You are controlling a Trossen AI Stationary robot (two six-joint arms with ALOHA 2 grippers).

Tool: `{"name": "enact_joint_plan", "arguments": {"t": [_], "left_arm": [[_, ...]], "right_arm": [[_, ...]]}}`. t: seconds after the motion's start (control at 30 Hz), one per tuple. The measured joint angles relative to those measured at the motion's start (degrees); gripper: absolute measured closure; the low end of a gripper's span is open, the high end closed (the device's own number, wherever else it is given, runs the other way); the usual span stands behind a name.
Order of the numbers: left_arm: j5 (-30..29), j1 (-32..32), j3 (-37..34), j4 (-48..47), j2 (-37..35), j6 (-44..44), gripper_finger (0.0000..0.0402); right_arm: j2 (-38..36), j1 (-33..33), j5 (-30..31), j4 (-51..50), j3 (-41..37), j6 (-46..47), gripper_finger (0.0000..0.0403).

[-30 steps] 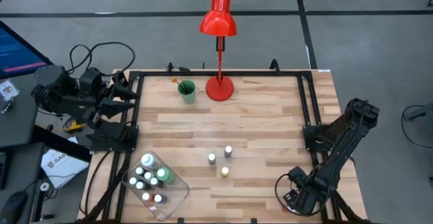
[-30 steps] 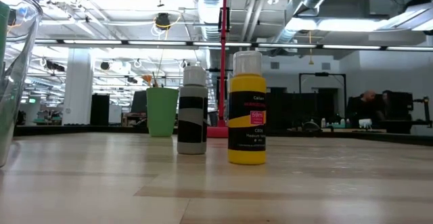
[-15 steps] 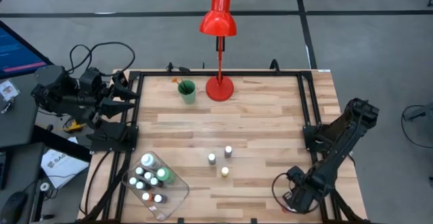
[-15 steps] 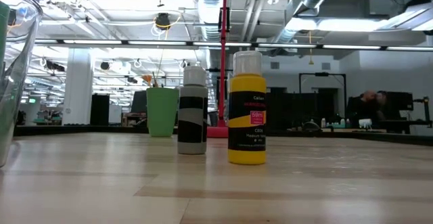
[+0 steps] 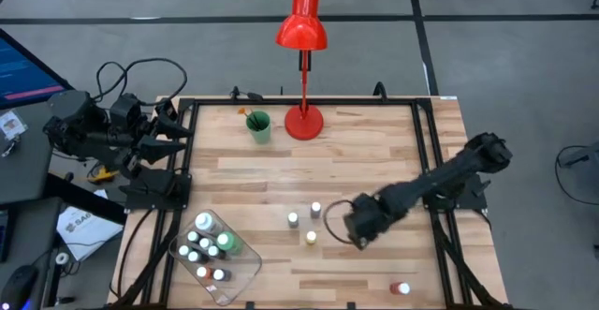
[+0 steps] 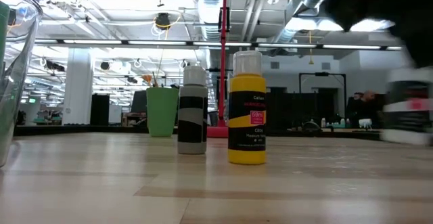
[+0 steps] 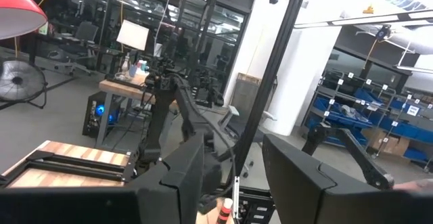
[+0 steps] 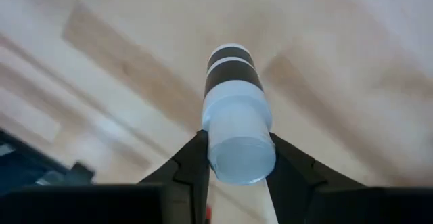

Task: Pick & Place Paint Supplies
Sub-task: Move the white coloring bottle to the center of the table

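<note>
Three loose bottles (image 5: 306, 219) are left mid-table, while a white bottle (image 8: 235, 112) with black bands is pinched between the right gripper (image 8: 235, 166) fingers, probably headed for the bottles mid-table. The left gripper (image 7: 233, 166), parked far-left, is half-open on nothing.

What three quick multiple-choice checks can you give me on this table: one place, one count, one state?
1. Where is the green cup?
A) beside the red lamp base
B) at the near right corner
C) mid-table

2. How many bottles stand clustered mid-table?
A) one
B) three
C) six

3. What state is the right pincer in?
A) open, empty
B) shut, nothing held
C) shut on a white-capped bottle

Key: 1 A, the high view shows the cup next to the lamp base; 2 B, three caps show there; 3 C, the right wrist view shows both fingers clamping it.
</note>
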Motion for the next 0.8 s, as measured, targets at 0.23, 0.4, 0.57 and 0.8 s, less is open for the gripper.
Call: {"name": "enact_joint_plan", "arguments": {"t": [0.23,0.4,0.57,0.8], "left_arm": [[-0.02,0.0,0.0,0.0,-0.02,0.0,0.0261],[-0.02,0.0,0.0,0.0,-0.01,0.0,0.0261],[-0.06,0.0,0.0,0.0,-0.02,0.0,0.0261],[-0.26,0.0,0.0,-0.02,-0.02,0.0,0.0261]], "right_arm": [[10.4,-8.52,1.31,-0.55,11.47,-16.86,0.0295],[18.86,-10.43,1.68,-5.93,22.84,-24.77,0.0295],[25.33,-10.18,1.66,-11.95,30.82,-29.19,0.0295],[29.53,-9.27,1.09,-14.02,35.23,-29.86,0.0295]]}}
